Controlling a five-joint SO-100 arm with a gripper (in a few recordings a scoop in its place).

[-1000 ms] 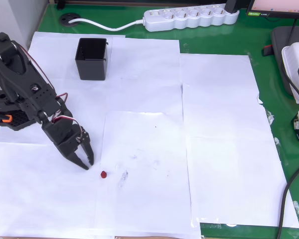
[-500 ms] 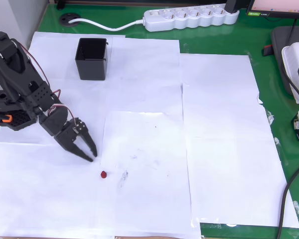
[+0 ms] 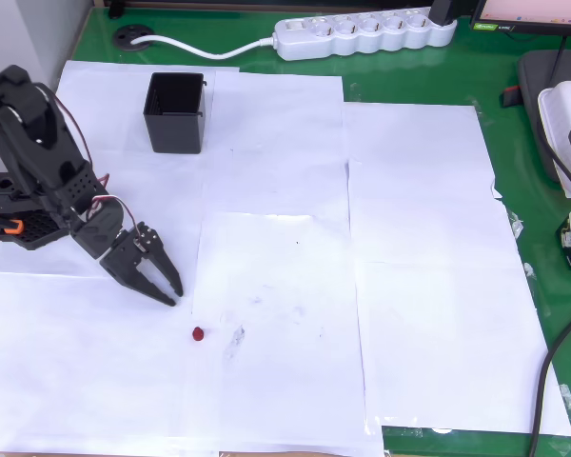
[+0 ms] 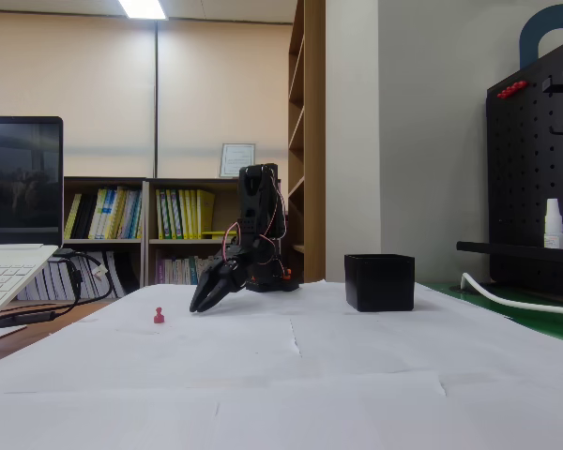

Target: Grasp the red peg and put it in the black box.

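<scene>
The red peg (image 3: 198, 334) stands on the white paper in the overhead view, tiny and dark red; the fixed view shows the red peg (image 4: 159, 316) upright, left of the arm. My black gripper (image 3: 172, 294) points down-right with its tips a short way up-left of the peg, not touching it. Its fingers stand slightly open with nothing between them. From the side the gripper (image 4: 200, 305) hangs low over the paper, right of the peg. The black box (image 3: 176, 112) sits at the upper left, far from the peg, and shows as the box (image 4: 379, 281) right of the arm.
White paper sheets (image 3: 419, 286) cover the green table (image 3: 514, 86). A white power strip (image 3: 362, 33) with its cable lies along the top edge. A white device (image 3: 566, 114) and black cables occupy the right edge. A laptop (image 4: 9, 267) sits at the left in the fixed view.
The gripper has drawn back up and left, away from the peg, and its fingers have parted a little. Peg and box have not moved.
</scene>
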